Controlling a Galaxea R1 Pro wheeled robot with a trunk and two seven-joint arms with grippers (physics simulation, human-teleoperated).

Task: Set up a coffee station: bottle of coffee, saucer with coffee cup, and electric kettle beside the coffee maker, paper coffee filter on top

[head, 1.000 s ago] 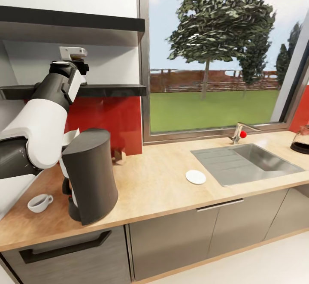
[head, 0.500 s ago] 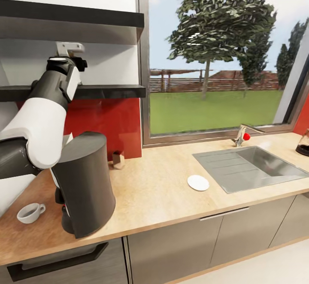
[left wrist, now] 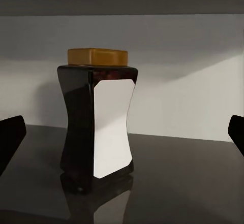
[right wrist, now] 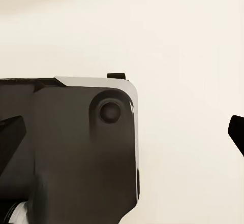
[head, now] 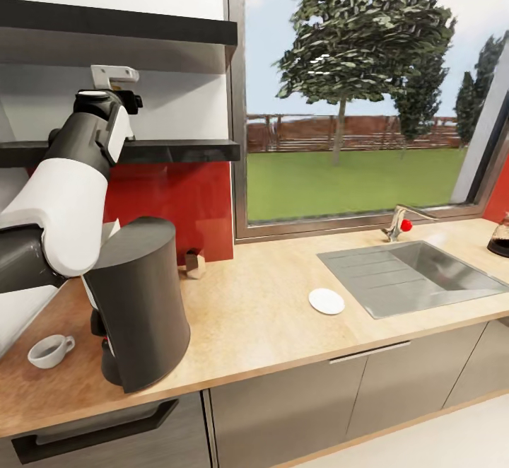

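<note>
- Head view: left arm (head: 78, 164) raised to the dark kitchen shelf (head: 177, 148); coffee maker (head: 138, 298) on the countertop (head: 261, 312), coffee cup (head: 49, 350) beside it, saucer (head: 326, 301) near the sink (head: 417, 273).
- Left wrist view: left gripper (left wrist: 122, 132) spread wide, fingertips (left wrist: 10, 135) apart, holding nothing; bottle of coffee (left wrist: 97, 120) upright on the shelf between them, untouched.
- Right wrist view: right gripper (right wrist: 122, 132) released, fingertips well apart, empty.

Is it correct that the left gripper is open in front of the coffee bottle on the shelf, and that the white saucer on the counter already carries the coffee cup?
Not quite. The head view shows the saucer bare beside the sink, while the coffee cup stands apart on the counter, left of the coffee maker. The rest holds: in the left wrist view the left gripper is open before the coffee bottle on the shelf.
</note>
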